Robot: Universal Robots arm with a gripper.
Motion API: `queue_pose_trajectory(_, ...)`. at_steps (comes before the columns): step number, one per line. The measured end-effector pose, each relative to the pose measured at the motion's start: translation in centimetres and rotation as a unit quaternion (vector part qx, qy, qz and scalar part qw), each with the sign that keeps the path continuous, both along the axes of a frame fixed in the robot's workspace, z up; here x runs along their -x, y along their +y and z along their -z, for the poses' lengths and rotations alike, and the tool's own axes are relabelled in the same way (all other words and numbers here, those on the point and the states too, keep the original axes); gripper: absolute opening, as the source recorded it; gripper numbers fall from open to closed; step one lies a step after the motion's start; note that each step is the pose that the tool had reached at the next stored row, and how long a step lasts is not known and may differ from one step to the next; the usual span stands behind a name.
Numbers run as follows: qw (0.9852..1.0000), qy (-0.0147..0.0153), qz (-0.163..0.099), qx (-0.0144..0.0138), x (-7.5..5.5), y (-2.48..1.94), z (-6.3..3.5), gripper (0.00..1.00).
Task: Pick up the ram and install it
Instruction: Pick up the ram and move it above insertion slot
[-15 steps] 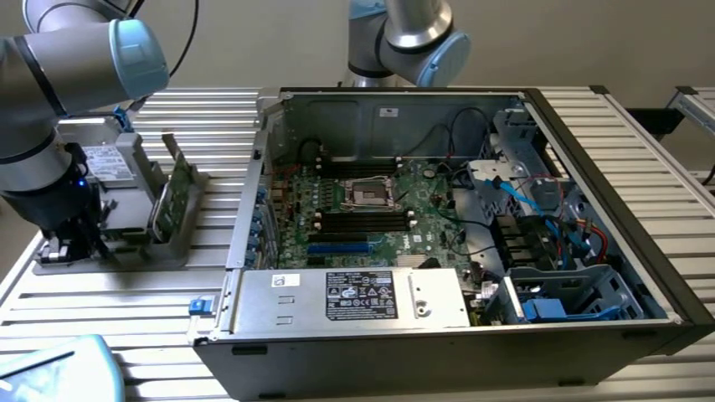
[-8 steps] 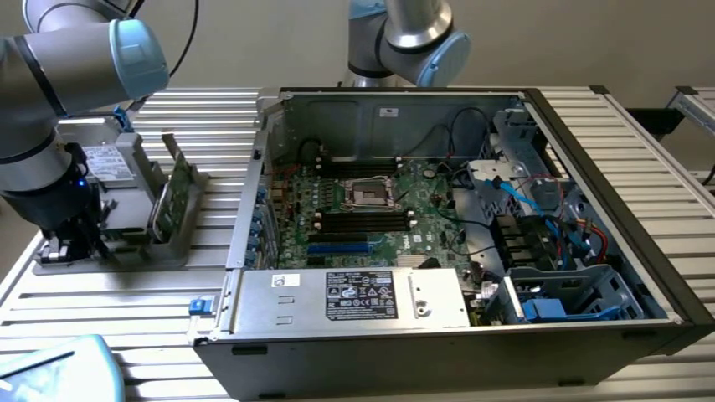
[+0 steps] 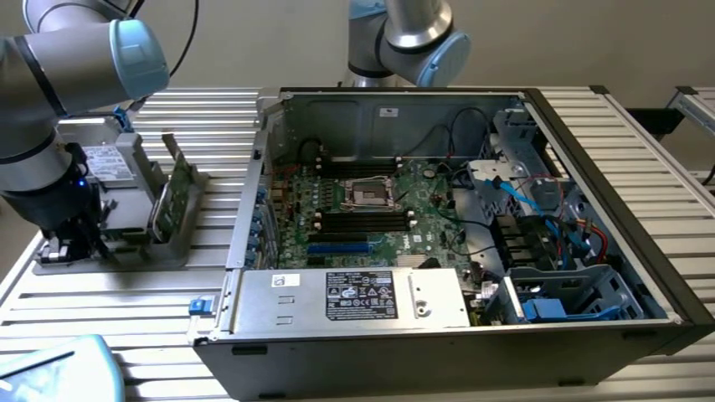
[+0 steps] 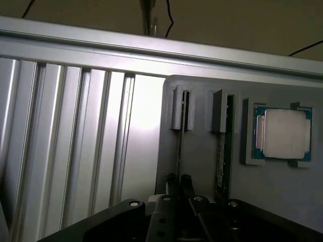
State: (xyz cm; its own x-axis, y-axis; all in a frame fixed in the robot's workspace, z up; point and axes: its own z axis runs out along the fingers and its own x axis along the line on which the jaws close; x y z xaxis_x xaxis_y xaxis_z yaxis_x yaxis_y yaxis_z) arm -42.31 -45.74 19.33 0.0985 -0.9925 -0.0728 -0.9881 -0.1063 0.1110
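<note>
Counter: a ribbed aluminium counter (image 3: 134, 327) of long silver slats carries everything.
Room: a plain beige wall (image 3: 257, 42) stands behind, with black cables hanging across it.
Exterior view, left: a grey and pale-blue jointed robot arm (image 3: 67, 67) reaches down to a flat grey holder plate (image 3: 167, 243). Its black pincer (image 3: 69, 247) sits low at the plate's end toward the exterior view's left. A broad green card (image 3: 173, 180) stands upright in the plate.
Exterior view, middle: an open black and silver computer case (image 3: 447, 368) lies on its side. It shows a green motherboard (image 3: 380, 209) and a silver power supply box (image 3: 347, 297) with a black label. A second arm's base (image 3: 403, 33) rises behind it.
Exterior view, right: blue cables (image 3: 537, 201) run down to a grey drive cage (image 3: 570, 293).
Wrist view adds: two grey slotted holders stand on the plate, and a square silver processor chip (image 4: 282, 133) lies flat in a recess beside them.
Ram: the slim circuit-board ram stick (image 4: 180, 146), seen edge-on, stands in the slot farther from the processor chip. A second thin board (image 4: 222, 151) stands in the nearer slot.
Pincer: pressed together on the ram's thin edge, one finger on each face.
</note>
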Motion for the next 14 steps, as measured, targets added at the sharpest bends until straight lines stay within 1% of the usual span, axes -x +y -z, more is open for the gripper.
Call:
queue_pose_trajectory(5, 1.0000, 0.0002, 0.000, -0.0001, -0.12, 0.00, -0.08, 0.14)
queue_pose_trajectory(14, 1.0000, 0.0052, 0.000, -0.0001, -0.22, -0.01, -0.79, 0.14)
